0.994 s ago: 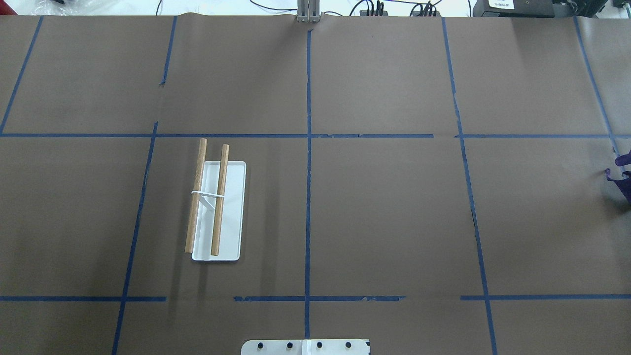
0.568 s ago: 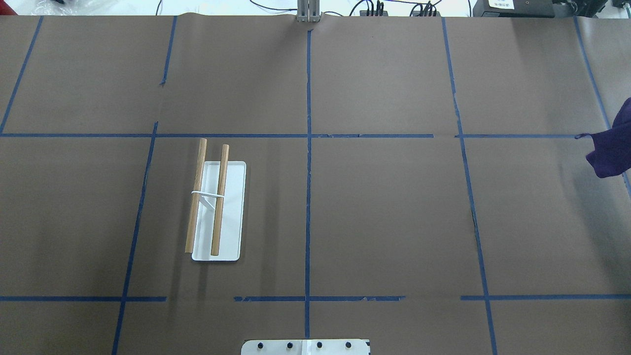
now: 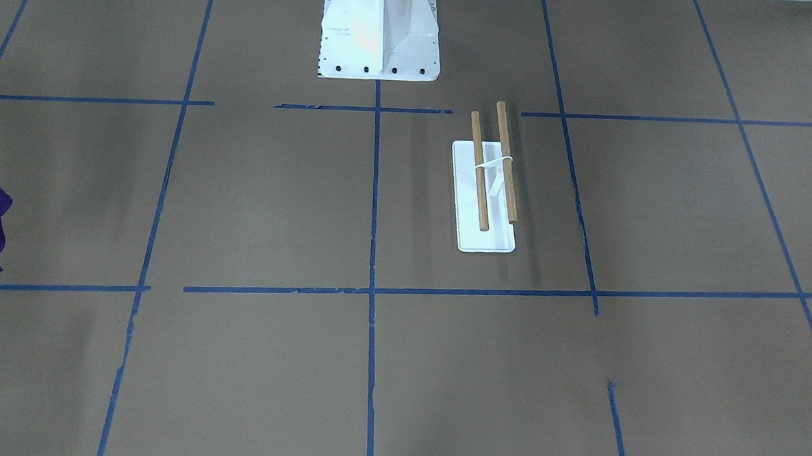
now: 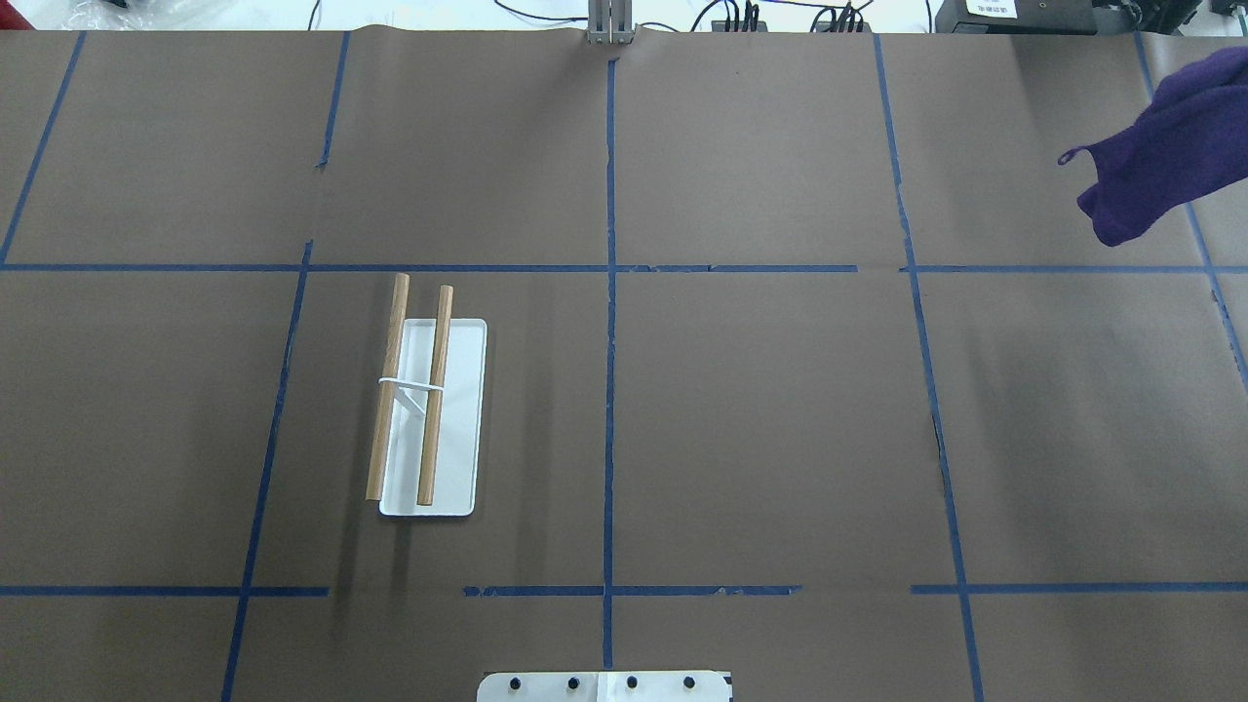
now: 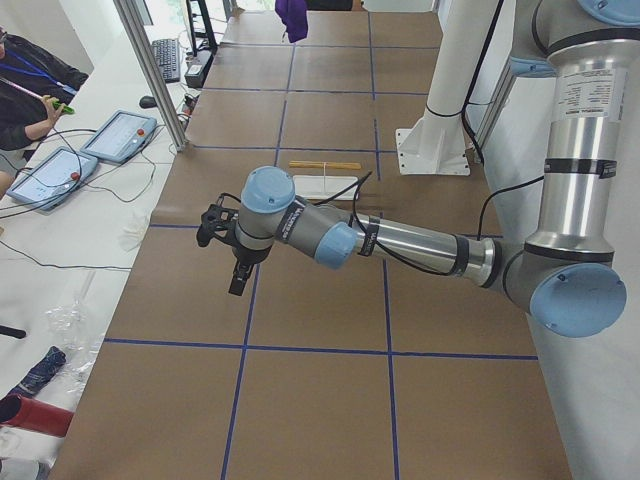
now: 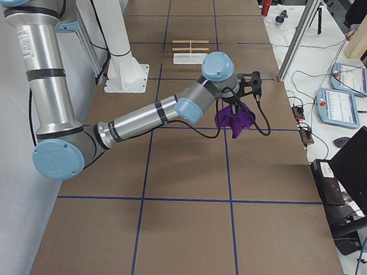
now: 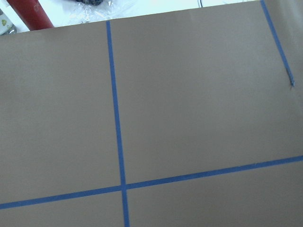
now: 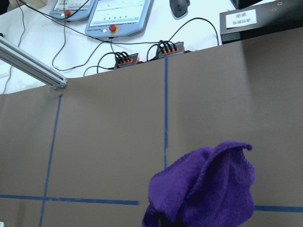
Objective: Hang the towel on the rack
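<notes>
Purple cloth towel (image 8: 203,189) dangles under my right gripper (image 6: 236,108), far from the white, wooden-rod rack (image 4: 429,409); its fingers are nearly closed and my left gripper (image 5: 240,278) fingers are wide open.

Bright, even overhead light; soft faint shadows beside the rack (image 4: 453,409); glare on the white pedestal (image 3: 377,28); sharp focus.

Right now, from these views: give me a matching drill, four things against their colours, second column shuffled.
Things:
1. towel
2. rack base
3. dowel rods
4. tape lines

Colours:
a. blue
b. brown wood
c. purple
d. white

Pairs: 1-c, 2-d, 3-b, 4-a
</notes>
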Motion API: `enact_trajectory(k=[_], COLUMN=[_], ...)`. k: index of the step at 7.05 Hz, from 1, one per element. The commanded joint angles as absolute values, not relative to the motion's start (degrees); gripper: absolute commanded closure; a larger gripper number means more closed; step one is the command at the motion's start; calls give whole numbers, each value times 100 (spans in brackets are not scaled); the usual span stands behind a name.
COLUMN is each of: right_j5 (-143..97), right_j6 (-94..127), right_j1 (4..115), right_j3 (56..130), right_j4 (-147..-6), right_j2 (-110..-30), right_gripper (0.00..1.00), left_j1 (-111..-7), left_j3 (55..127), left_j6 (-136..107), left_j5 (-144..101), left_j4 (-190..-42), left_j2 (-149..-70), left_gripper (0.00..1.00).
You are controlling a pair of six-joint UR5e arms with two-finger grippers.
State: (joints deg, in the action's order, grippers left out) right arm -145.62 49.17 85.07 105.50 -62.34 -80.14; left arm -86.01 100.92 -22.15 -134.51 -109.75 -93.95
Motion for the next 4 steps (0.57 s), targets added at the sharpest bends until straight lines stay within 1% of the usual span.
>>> enact_trajectory(k=[1, 2, 4], right_j5=[-13596, -12526, -10907], right_j6=[6435, 7069, 8063], right_j1=[7652, 6863, 5535], right_j3=[10958, 11186, 11311], right_j4=[-6223, -6231, -6231], right_j2=[-7193, -6989, -6419], right_gripper=[100, 100, 100], left_j1=[-8228, -8009, -7649], left_j3=[10186, 10169, 10125], left_j6=[-3387, -4028, -5328], left_j5=[-13447, -13447, -13447], left_j4=[-11396, -11843, -12312], left_j2=[-9763, -9852, -10219], left_gripper=[0, 0, 0])
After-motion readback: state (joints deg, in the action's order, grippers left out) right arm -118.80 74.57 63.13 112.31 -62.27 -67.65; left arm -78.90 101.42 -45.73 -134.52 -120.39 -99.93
